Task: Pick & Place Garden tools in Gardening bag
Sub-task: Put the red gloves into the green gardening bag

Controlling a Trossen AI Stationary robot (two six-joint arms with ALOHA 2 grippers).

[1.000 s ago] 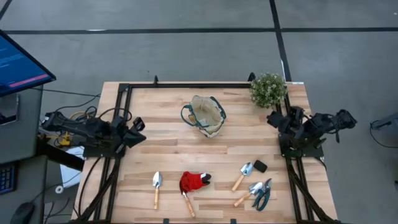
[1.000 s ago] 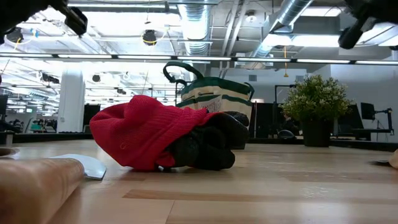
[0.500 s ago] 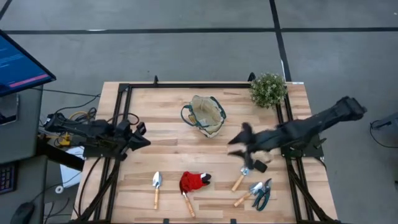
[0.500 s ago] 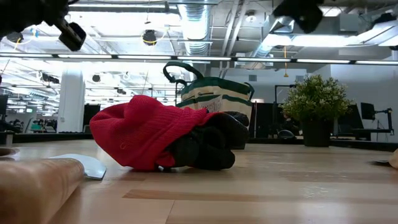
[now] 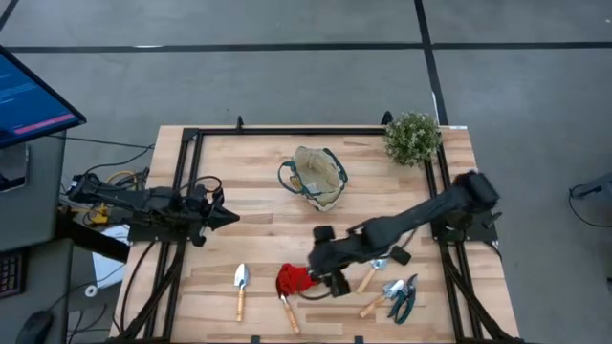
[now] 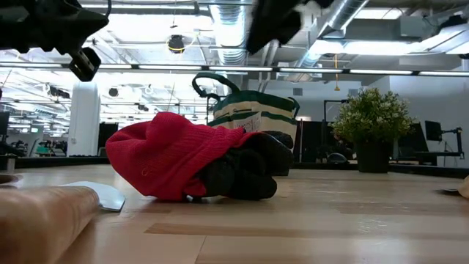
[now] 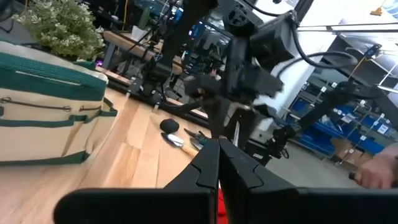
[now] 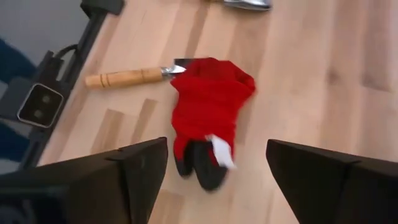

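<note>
A red glove (image 5: pixel 293 279) with dark fingers lies near the table's front edge, over the head of a wooden-handled tool (image 8: pixel 124 78). My right gripper (image 8: pixel 217 158) hovers open just above the glove (image 8: pixel 210 106), one finger on each side, touching nothing. A trowel (image 5: pixel 241 283) lies left of the glove. Another trowel (image 5: pixel 368 277), a fork (image 5: pixel 379 300) and dark-handled shears (image 5: pixel 405 298) lie to its right. The beige gardening bag (image 5: pixel 316 179) stands upright at the far middle. My left gripper (image 5: pixel 230 218) is shut, by the left edge.
A bushy potted plant (image 5: pixel 413 139) stands at the far right corner. A small black block (image 5: pixel 399 255) lies beside my right arm (image 5: pixel 411 222), which reaches slantwise across the table's right half. A black frame (image 5: pixel 287 132) runs along the far and side edges.
My right arm has swung out from its folded place at the right edge, toward the near left, and now stands over the red glove; its fingers have opened. My left gripper has edged a little toward the table's middle. No tool has moved.
</note>
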